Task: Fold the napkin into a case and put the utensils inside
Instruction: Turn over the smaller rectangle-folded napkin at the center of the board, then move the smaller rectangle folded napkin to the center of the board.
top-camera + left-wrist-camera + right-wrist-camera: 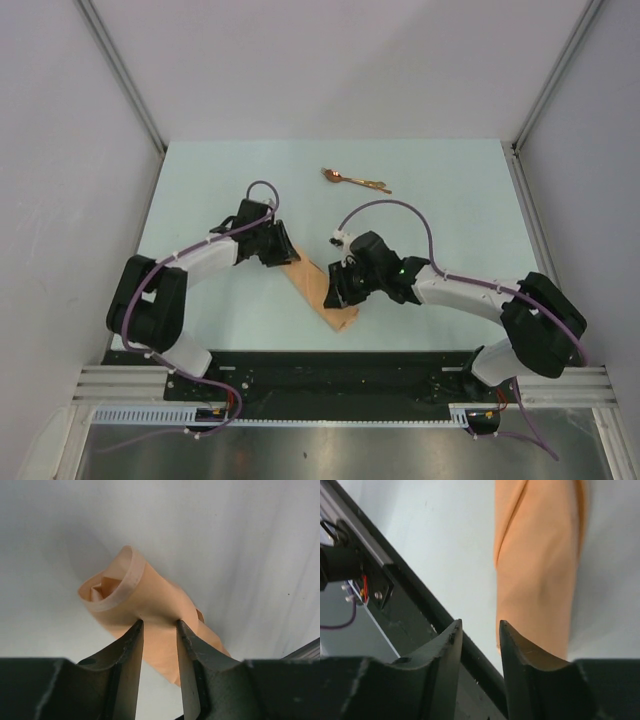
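The peach-orange napkin [312, 278] lies as a long, loosely rolled strip, slanting from the table's middle toward the near edge. In the left wrist view the napkin [160, 595] shows an open rolled end at upper left. My left gripper [282, 250] is at the strip's far end. Its jaws [159, 625] are open, tips just above the cloth, nothing pinched. My right gripper [338, 290] hovers over the near end, open [479, 626] and empty. The napkin [537, 565] lies beneath its fingers. The copper-gold utensils [355, 180] lie together at the far middle, apart from both grippers.
A black rail [330, 365] runs along the table's near edge, close to the napkin's near end, and the rail [420, 595] shows just under the right fingers. Grey walls enclose the pale table [450, 200] on three sides.
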Robot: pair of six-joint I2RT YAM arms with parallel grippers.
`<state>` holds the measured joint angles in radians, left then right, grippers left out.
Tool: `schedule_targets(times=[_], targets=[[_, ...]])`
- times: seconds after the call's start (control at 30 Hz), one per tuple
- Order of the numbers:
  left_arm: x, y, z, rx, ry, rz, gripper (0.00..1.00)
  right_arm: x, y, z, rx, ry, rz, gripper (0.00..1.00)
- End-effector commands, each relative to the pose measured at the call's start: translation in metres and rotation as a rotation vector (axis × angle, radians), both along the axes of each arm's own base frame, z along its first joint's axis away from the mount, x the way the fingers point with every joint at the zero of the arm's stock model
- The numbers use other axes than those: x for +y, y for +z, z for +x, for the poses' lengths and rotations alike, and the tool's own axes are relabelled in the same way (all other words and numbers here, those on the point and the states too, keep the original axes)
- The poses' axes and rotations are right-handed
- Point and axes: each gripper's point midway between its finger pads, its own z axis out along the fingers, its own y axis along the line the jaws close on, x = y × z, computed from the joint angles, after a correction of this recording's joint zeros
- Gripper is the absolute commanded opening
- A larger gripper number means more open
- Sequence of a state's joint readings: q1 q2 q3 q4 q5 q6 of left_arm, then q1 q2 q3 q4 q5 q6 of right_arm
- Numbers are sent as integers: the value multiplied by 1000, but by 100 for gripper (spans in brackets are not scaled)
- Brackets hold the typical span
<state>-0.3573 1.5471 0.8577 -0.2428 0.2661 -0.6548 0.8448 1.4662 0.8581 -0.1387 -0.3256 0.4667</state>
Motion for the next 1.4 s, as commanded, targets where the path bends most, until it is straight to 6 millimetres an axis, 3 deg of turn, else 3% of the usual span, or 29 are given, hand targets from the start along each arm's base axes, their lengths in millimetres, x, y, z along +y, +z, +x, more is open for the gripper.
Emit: schedule_targets(times=[0.0,0.37,0.47,0.53,0.73,0.8,0.87,1.03,1.2,1.3,1.37], targets=[[-12,9,24,-28,-11,-21,38,-9,-29,-12,46,-28,-71,36],[-23,-13,45,26,-13,-21,41,-48,-68,13,29,-125,-170,32],[-23,-10,49,24,-11,-8,41,-53,-76,14,21,-116,-208,31],[-21,4,49,-6,-12,-7,43,-52,-68,18,3,-118,-213,31],[-9,26,56,-47,23,7,45,-43,-35,21,-68,-118,-223,31],[-5,21,61,-37,32,21,45,-38,-31,16,-69,-109,-213,31],[-1,4,63,4,40,43,43,-33,-26,15,-67,-107,-198,31],[-9,-10,68,29,47,-1,40,-16,-17,-1,-63,-65,-156,31],[-8,-33,70,80,52,32,38,6,-22,-27,-16,-9,-124,28],[-6,-28,69,57,60,41,39,13,-30,-40,6,5,-133,27],[-4,-9,73,7,64,48,42,16,-33,-46,15,8,-131,26]])
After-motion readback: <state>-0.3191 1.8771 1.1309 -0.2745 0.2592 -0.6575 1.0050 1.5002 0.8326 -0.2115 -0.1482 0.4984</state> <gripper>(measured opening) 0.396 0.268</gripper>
